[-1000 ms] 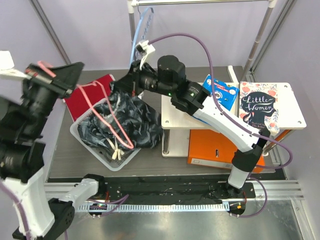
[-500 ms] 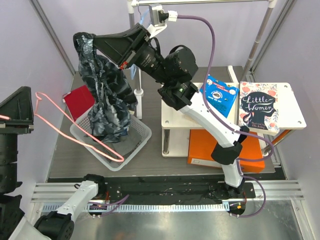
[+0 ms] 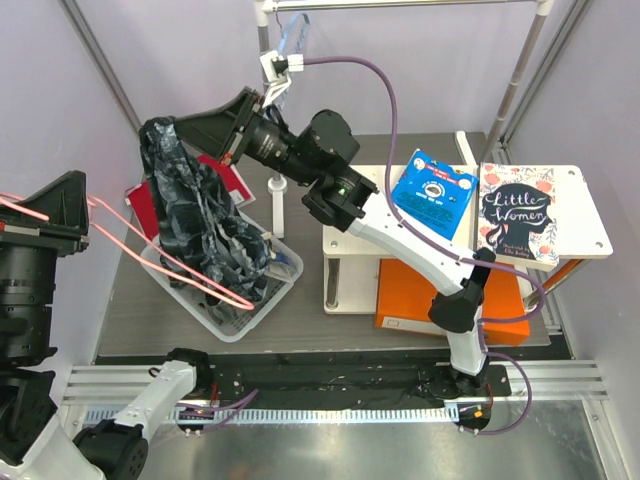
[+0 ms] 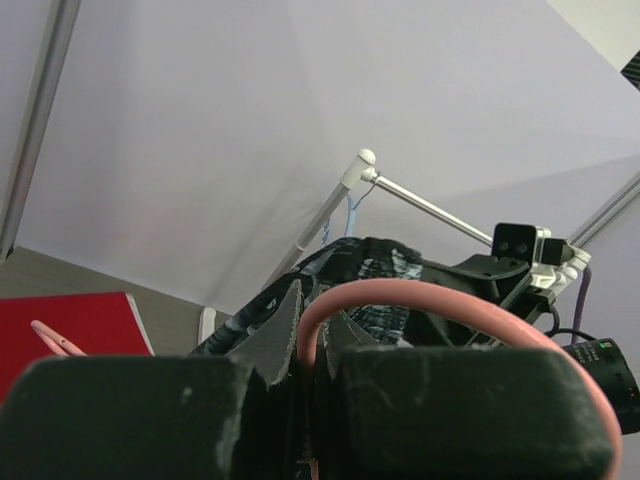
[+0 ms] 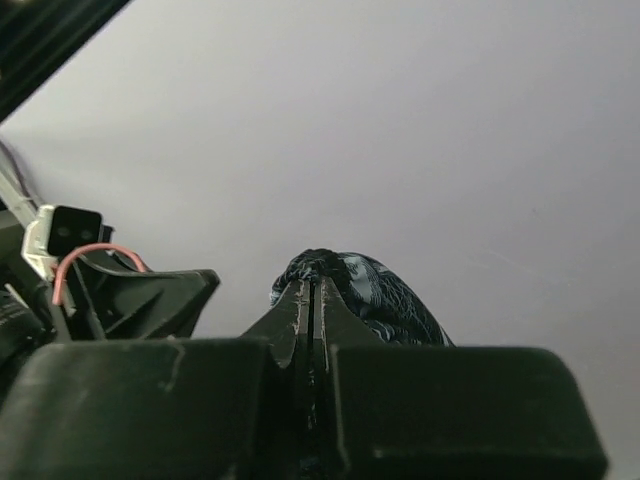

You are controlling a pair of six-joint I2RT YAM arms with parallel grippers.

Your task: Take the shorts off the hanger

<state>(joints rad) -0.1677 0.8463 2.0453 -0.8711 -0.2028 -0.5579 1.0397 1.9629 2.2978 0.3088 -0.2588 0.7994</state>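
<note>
clamping tight on the top fold of the shorts [image 5: 352, 278] with the right gripper [image 5: 315, 288], no gap showing at the jaws. holding them up high, with the bottom part hanging down into the basket [image 3: 232, 330]. squeezing the hanger [image 4: 450, 298] with the left gripper [image 4: 310, 325], jaws closed hard on the pink wire. keeping the hanger out to the left, with its low end reaching over the basket, right by the hanging cloth. not being able to tell if touching there or just passing in front.

looking nearly apart, but maybe going wrong like this: catching the low corner of the hanger on the cloth or a cord while pulling away, then dragging the shorts sideways or tipping the basket. also maybe slipping out of the right jaws, pinching only a little bit of cloth.

differing from half a second ago: holding the shorts lower now and sagging deeper into the basket. keeping the left gripper in about the same place, with the hanger looking blurry and doubled, so likely moving.
</note>
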